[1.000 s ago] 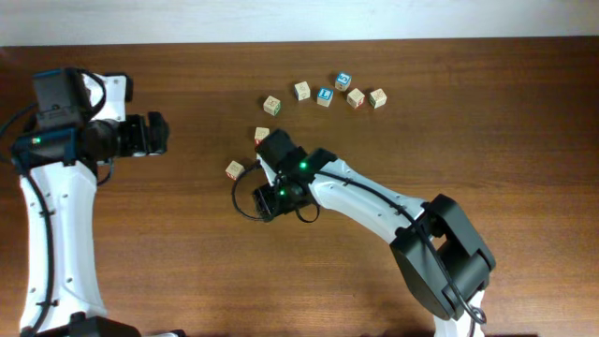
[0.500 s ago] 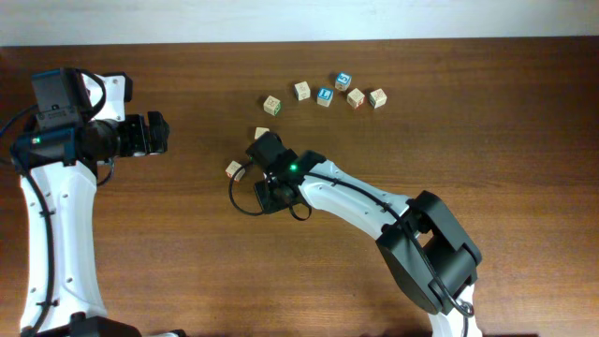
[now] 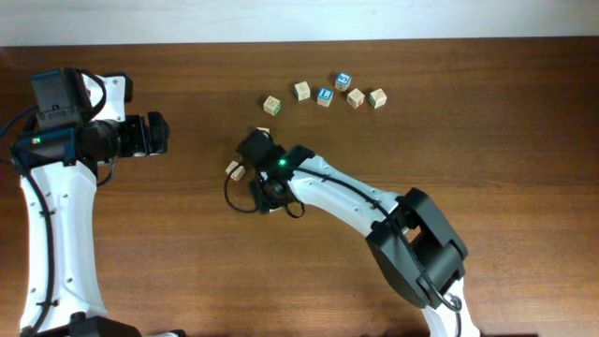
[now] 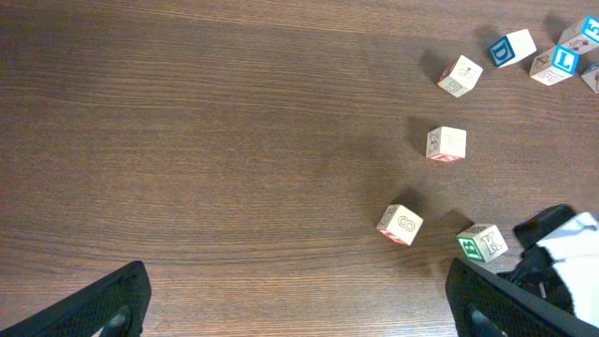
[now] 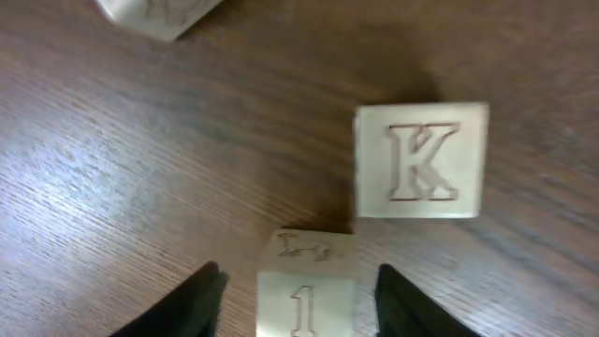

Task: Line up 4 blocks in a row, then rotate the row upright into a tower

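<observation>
From overhead, the left gripper (image 3: 161,133) hangs wide open above the table (image 3: 487,187), well apart from everything. The right gripper (image 3: 249,153) sits low among two of the blocks (image 3: 234,169), while the other pale ones lie in a loose row with two blue-faced cubes (image 3: 324,95). Through the left wrist, a block with a green letter (image 4: 483,242) lies just beside the right arm's tip. At the right wrist, the fingers (image 5: 198,300) stand open around a block marked 1 (image 5: 307,298), gaps on both sides, with a K block (image 5: 421,161) just beyond. One turn seems in hand but ungripped; how many are done cannot be told.
</observation>
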